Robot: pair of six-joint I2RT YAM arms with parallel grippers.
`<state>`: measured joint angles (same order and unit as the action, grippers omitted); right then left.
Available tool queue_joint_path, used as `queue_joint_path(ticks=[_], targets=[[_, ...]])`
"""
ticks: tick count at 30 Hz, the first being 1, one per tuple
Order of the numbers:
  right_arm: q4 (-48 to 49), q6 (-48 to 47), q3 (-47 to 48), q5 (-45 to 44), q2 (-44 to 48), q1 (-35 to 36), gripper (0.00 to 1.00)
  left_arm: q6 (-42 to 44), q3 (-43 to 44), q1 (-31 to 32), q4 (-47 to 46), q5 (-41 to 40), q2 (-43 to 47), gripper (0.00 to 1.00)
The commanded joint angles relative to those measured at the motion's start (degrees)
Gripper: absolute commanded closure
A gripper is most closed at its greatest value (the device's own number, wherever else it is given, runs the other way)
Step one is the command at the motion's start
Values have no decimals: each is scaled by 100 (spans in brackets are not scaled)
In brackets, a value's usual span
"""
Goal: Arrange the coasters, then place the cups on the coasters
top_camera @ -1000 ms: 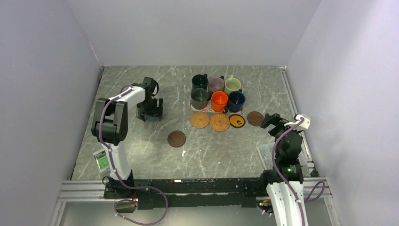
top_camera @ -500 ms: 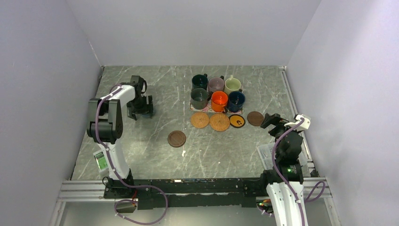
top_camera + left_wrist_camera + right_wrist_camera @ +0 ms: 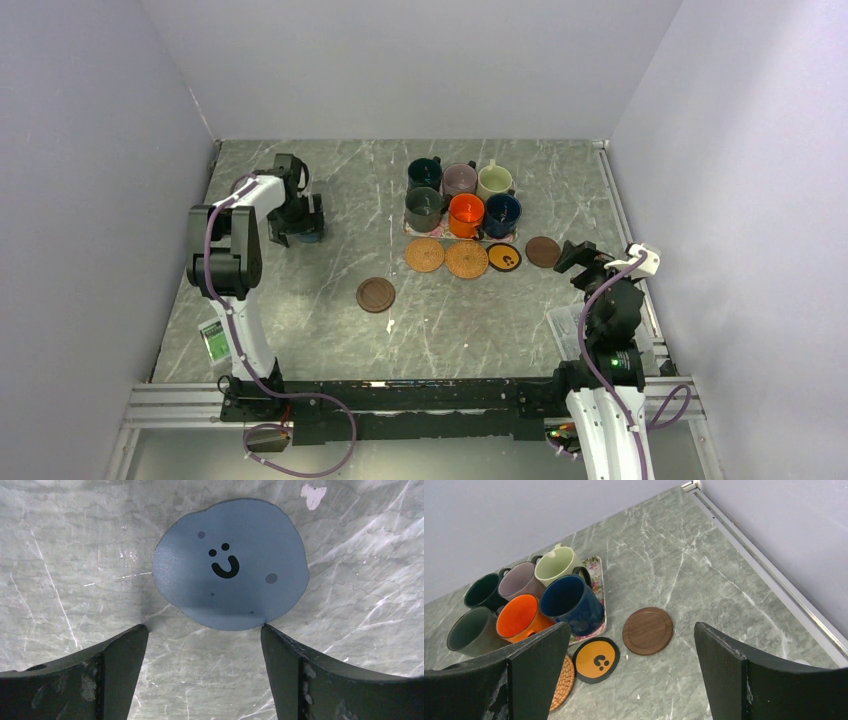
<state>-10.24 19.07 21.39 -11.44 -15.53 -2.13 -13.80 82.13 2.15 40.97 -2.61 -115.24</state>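
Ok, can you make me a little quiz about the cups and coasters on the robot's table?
1. True or false: the orange cup already stands on a coaster.
2. Which coaster lies right by the open left gripper? A) grey-blue smiley coaster B) red striped coaster C) green square coaster
3. What colour is the cup nearest the black-and-yellow coaster?
Key: 1 false; 2 A; 3 navy blue, the navy blue cup.
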Motion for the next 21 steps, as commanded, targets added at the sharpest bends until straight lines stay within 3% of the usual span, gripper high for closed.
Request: queue_joint_path(ticks=[1, 21], targets=[[174, -11, 191, -7, -26, -7, 0, -125, -97, 7, -331, 575, -374, 9], [151, -33, 193, -68, 35, -8, 0, -334, 63, -48, -543, 65, -616, 9]])
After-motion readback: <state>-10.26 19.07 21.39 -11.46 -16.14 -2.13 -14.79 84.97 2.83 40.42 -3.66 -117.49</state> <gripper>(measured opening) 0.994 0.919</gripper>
